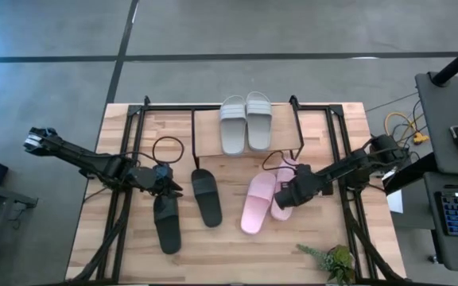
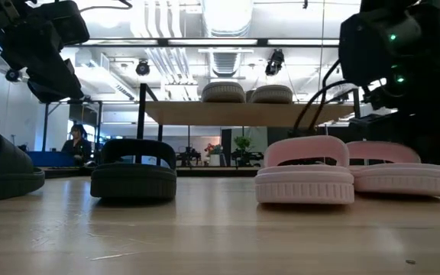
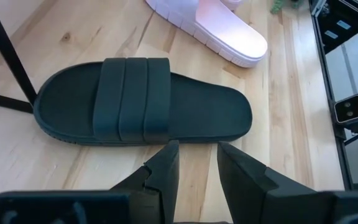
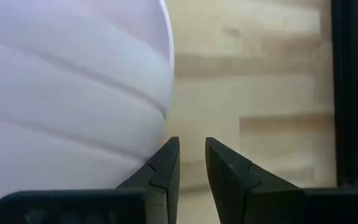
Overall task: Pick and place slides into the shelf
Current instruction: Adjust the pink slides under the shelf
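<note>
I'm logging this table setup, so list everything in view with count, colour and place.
Grey-green slides: two, pale grey-green, side by side on top of the shelf.
Shelf: one, light wood top with black legs, at the table's far middle.
Black slides: two, black, on the table left of centre, one nearer the front edge.
Pink slides: two, pink, on the table right of centre, side by side.
Plant: one, green, at the table's front right corner.
Table: one, light wood.
Left gripper: slightly open, empty, over the left black slide.
Right gripper: slightly open, empty, over the pink slides.
</note>
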### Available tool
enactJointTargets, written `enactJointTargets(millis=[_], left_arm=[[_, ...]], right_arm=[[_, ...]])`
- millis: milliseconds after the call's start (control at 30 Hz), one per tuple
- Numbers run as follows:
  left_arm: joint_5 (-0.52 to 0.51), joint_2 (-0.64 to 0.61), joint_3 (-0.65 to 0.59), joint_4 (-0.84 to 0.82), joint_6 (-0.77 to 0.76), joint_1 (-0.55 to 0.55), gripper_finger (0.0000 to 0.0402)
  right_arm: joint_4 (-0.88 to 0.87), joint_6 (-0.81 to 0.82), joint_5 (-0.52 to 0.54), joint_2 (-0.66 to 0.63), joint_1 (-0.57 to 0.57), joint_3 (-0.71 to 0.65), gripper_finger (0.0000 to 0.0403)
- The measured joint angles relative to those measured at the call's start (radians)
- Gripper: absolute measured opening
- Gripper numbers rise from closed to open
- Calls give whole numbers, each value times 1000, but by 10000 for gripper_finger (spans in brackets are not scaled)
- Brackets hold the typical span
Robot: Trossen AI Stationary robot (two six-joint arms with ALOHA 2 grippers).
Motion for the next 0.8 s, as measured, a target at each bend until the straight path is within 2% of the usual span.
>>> enactJointTargets(millis=[167,433,667,800], left_arm=[[-7,0,0,0,0,0,95],[-14,0,0,1,0,0,95],[-14,0,0,1,0,0,95],[-14,0,0,1,0,0,95]], right_arm=[[23,-44,90,0,-9,-1,70],[113,-98,122,0,-31,7,69],[-154,65,145,1,6,72,70],[-240,84,165,-2,24,124,72]])
